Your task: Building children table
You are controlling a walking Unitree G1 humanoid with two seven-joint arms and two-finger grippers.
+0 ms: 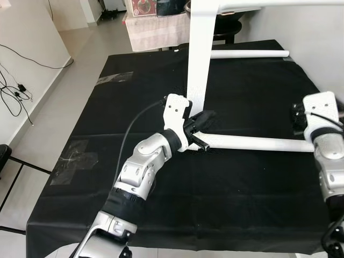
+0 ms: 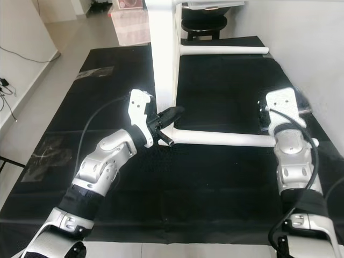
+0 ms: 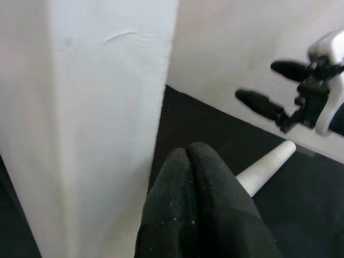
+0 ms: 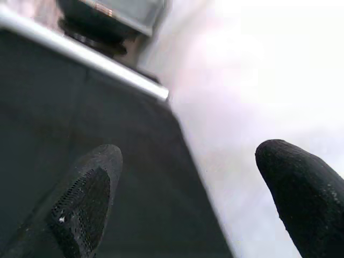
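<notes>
Rigid white wooden table frame [image 1: 202,59] standing on black cloth [image 1: 161,177], twelve o'clock from left gripper [image 1: 201,119], fingers pressed together, empty. Right gripper [image 3: 279,88] at three o'clock, spread wide, empty. Probably light, slippery paint; best grasped along round rail [image 1: 252,143].

White table frame [image 1: 200,64] on black cloth [image 1: 134,107]

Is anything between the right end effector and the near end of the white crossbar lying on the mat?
Nothing visible. The right end effector, fingers apart, hangs by the crossbar's right end over the bare black mat. The left end effector sits at the upright leg.
</notes>
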